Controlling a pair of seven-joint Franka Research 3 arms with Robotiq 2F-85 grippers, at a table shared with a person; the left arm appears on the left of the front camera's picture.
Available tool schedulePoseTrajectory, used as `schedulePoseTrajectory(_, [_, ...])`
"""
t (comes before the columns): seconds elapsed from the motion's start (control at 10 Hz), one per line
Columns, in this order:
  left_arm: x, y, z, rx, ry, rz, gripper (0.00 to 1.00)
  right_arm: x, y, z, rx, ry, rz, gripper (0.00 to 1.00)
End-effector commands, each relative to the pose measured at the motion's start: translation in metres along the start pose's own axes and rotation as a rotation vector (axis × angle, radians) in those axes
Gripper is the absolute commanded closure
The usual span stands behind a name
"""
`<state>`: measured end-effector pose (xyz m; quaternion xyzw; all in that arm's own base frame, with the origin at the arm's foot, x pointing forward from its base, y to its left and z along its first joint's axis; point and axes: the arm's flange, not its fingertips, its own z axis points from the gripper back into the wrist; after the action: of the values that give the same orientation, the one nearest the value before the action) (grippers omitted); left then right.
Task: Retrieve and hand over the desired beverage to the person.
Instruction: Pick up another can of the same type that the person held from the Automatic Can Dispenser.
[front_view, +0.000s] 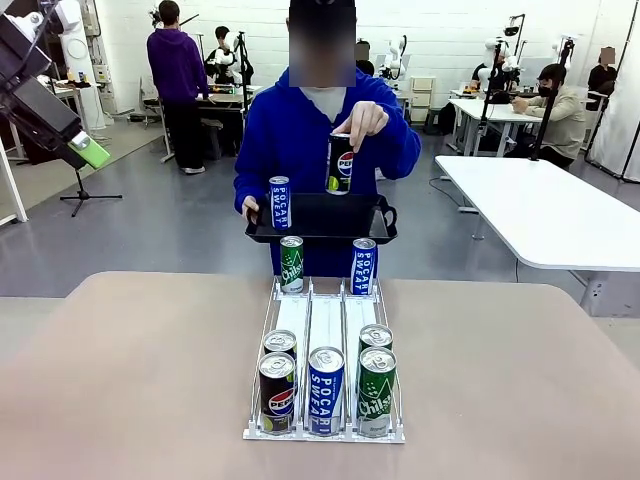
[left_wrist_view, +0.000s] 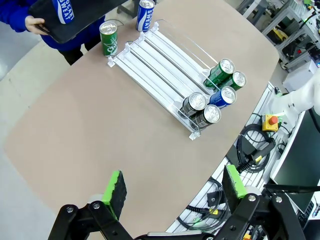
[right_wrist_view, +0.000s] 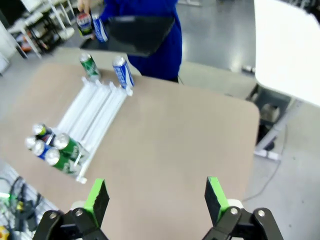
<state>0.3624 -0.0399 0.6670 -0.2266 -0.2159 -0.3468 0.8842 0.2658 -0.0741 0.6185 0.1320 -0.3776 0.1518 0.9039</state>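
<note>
Left wrist view: the left gripper (left_wrist_view: 175, 187) is hovering spread wide, empty, as is the right gripper (right_wrist_view: 156, 197). Ahead between them, cans (front_view: 326, 390) are standing upright at the near end of the rack (front_view: 326, 310), mid-desk. Past the far edge, the person (front_view: 290, 140) is holding a tray (front_view: 320, 215) and pinching a cola can (front_view: 340, 165).

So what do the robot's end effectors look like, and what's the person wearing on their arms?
The left end effector and the right end effector both have black, bolted two-finger frames tipped with bright green pads. The person wears a royal-blue hoodie with long sleeves over a white shirt.
</note>
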Motion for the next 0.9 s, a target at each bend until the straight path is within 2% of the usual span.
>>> schedulePoseTrajectory(0.0, [-0.001, 0.001, 0.000, -0.011, -0.005, -0.006, 0.00, 0.007, 0.000, 0.011, -0.009, 0.067, -0.030, 0.00])
schedulePoseTrajectory(0.1, [-0.001, 0.001, 0.000, -0.011, -0.005, -0.006, 0.00, 0.000, 0.000, 0.000, 0.000, 0.000, 0.000, 0.00])
schedulePoseTrajectory(0.7, [0.000, 0.000, 0.000, 0.000, 0.000, 0.000, 0.00, 0.000, 0.000, 0.000, 0.000, 0.000, 0.000, 0.00])
schedulePoseTrajectory(0.8, [0.012, -0.017, -0.020, 0.067, 0.089, 0.017, 0.00, 0.000, 0.000, 0.000, 0.000, 0.000, 0.000, 0.00])
